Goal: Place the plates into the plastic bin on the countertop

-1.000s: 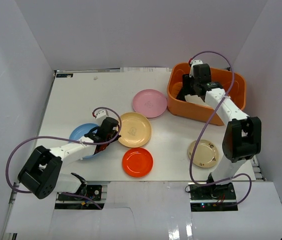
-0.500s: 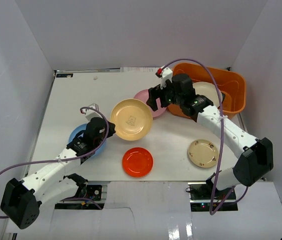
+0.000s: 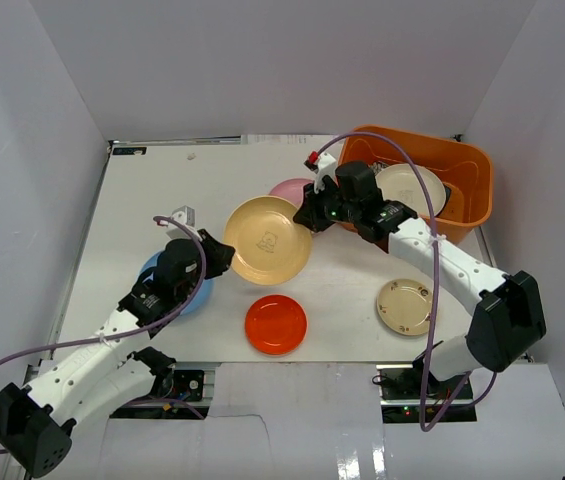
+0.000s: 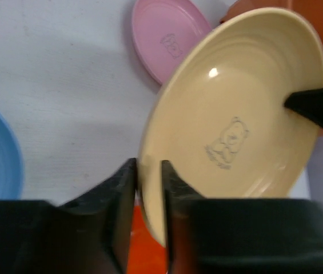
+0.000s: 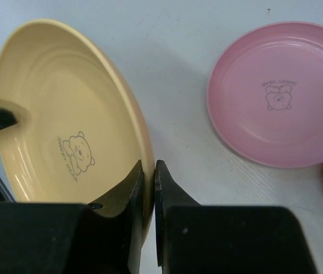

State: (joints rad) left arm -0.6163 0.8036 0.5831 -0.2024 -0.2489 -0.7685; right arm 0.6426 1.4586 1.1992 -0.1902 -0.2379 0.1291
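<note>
I have the yellow plate (image 3: 267,240) up off the surface (image 3: 162,190), tilted and held between the 2 arms in the middle of the scene. The right hand (image 3: 307,215) is at its far right edge. In the right wrist view that hand (image 5: 147,171) is clenched on the rim, with the 2 fingers pressed against either face of the yellow plate (image 5: 64,125). The left hand (image 3: 220,253) is at the opposite edge. From its wrist camera the fingers of the left hand (image 4: 148,171) stand close on both sides of the plate's rim (image 4: 235,114), but I cannot tell whether they are pinching it or slack.

The pink plate (image 3: 287,188) lies flat on the surface just behind the lifted one, beside the plastic bin (image 3: 472,190). The bin sits at the far right corner, and 1 cream plate (image 3: 412,188) leans inside it. The light blue plate (image 3: 150,275) lies under the left arm, partly covered by it. The red-orange plate (image 3: 275,324) is flat near the front edge, and the small beige plate (image 3: 407,305) lies to its right, below the right arm.
</note>
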